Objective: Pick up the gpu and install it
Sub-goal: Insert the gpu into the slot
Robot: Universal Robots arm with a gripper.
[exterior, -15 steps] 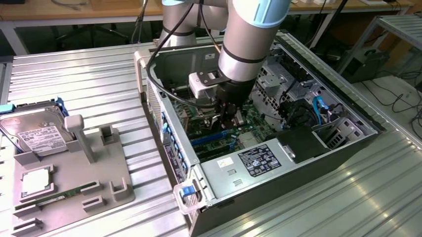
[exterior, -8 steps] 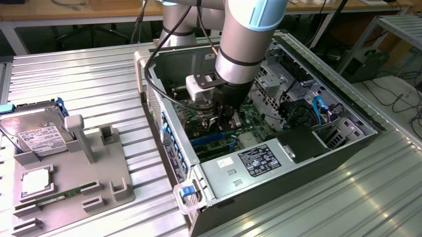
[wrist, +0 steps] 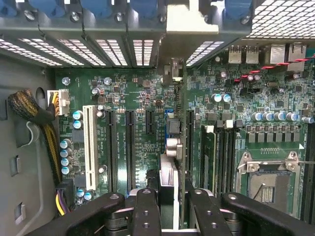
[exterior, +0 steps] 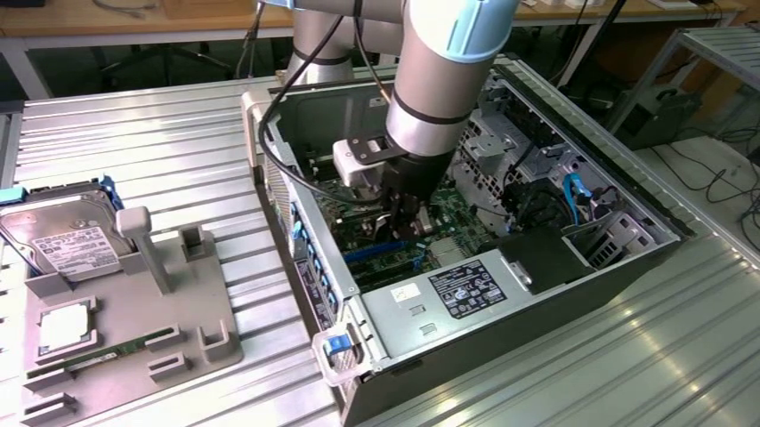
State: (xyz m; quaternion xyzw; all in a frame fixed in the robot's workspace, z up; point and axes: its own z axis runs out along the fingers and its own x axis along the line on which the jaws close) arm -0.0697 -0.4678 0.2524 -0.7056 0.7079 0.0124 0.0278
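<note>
Ribbed aluminium tabletop (exterior: 155, 142); wooden workbench (exterior: 119, 20) behind; cables (exterior: 722, 182) on pale floor (exterior: 683, 160), exterior view's right.

I read the table (exterior: 142, 151) as ribbed bare aluminium and the arm (exterior: 446, 62) as smooth, glossy metal. PC case (exterior: 398, 307): dull grey sheet metal. Holder tray (exterior: 131, 329): matt grey plastic. Hard drive (exterior: 60, 240): shiny metal, paper label. Motherboard (wrist: 147, 88): green, slight sheen. Gripper (wrist: 173, 194): matt black plastic. The gpu (wrist: 168, 172) edge is finned silvery metal.
</note>
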